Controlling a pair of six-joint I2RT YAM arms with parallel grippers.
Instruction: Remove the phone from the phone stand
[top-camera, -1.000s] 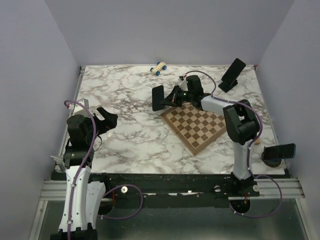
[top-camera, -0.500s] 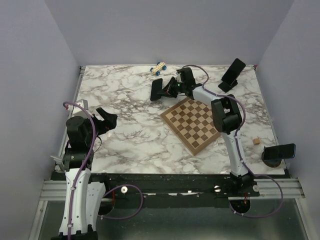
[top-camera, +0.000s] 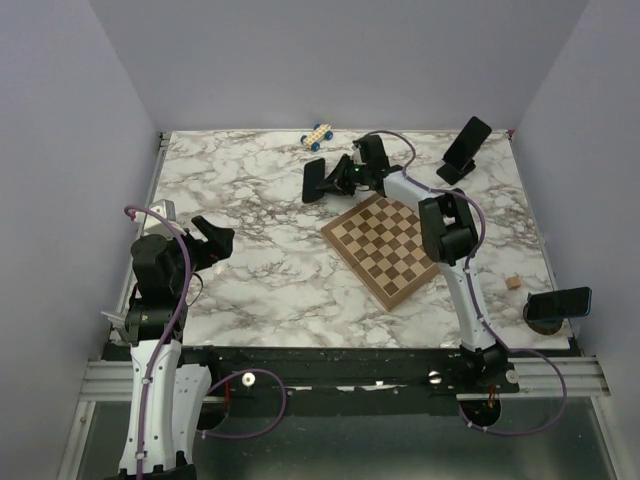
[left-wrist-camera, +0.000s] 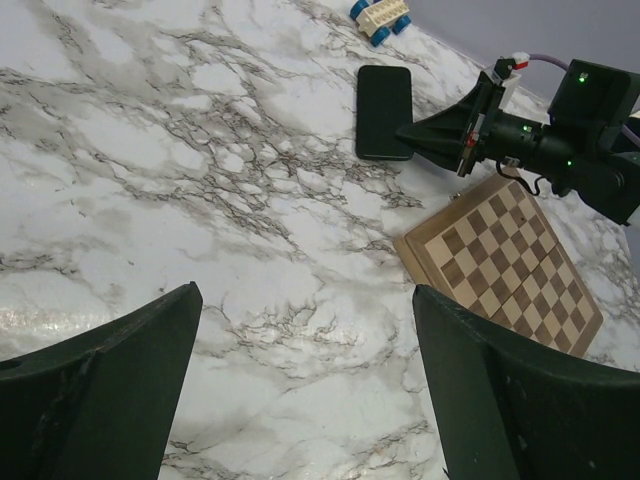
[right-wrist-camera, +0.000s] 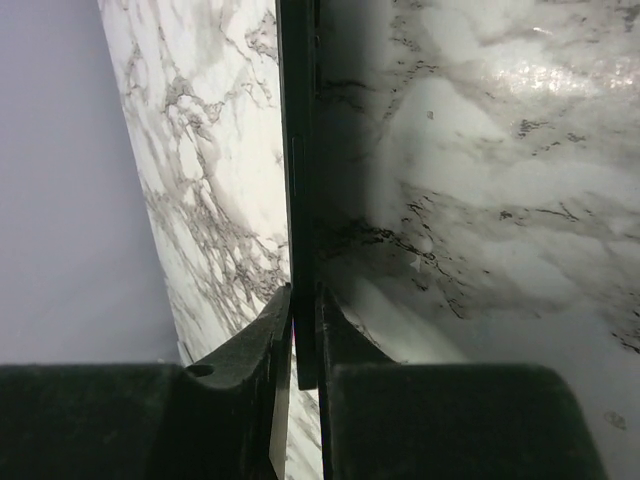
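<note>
My right gripper (top-camera: 337, 180) is shut on a flat black phone (top-camera: 314, 182) and holds it by one edge, low over the marble table (top-camera: 240, 200) left of the chessboard. In the right wrist view the phone (right-wrist-camera: 297, 150) is edge-on between the fingers of that gripper (right-wrist-camera: 305, 300). The left wrist view shows the phone (left-wrist-camera: 384, 110) face-on with the right gripper (left-wrist-camera: 440, 133) beside it. The black phone stand (top-camera: 463, 150) stands apart at the back right corner. My left gripper (top-camera: 215, 238) is open and empty at the near left; it also shows in the left wrist view (left-wrist-camera: 305, 295).
A wooden chessboard (top-camera: 392, 247) lies centre right and also shows in the left wrist view (left-wrist-camera: 510, 260). A toy car (top-camera: 318, 136) sits at the back edge. A small wooden cube (top-camera: 513, 283) and another black phone (top-camera: 560, 301) are at the right edge.
My right gripper has carried the phone back and a little to the left, away from the chessboard, and is still moving slowly. The left arm has not moved.
</note>
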